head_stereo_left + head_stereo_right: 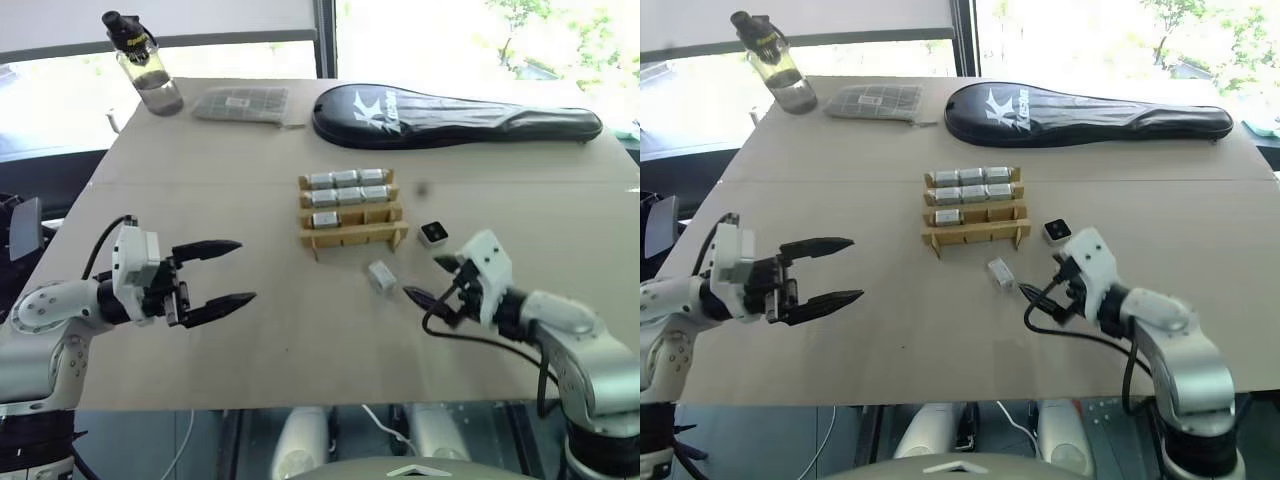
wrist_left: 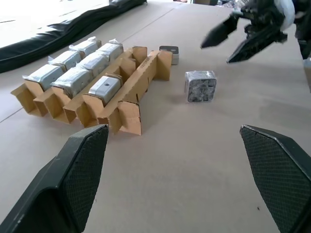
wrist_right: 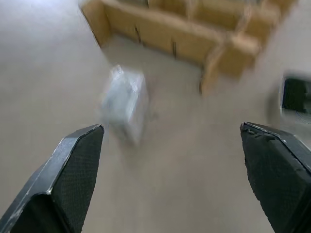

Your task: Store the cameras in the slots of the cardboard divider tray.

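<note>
Your cardboard divider tray (image 1: 350,212) is sitting mid-counter (image 1: 250,330), seven cameras (image 1: 348,187) slotted in, the back rows full, front row holding one. Two more are lying loose: one (image 1: 381,276) just in front of the tray, one (image 1: 433,234) by its right end. Your right gripper (image 1: 432,282) is hanging beside them, jaws released, nothing held. Left gripper (image 1: 222,272) is hovering well left, jaws wide, empty

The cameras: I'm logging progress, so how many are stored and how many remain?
Done: seven cameras sit in the cardboard divider tray, three in each of the two far rows and one in the third. In hand: nothing; the left gripper and right gripper both have open, empty jaws. Left: two loose cameras on the table, a wrapped one and a black-faced one.
</note>
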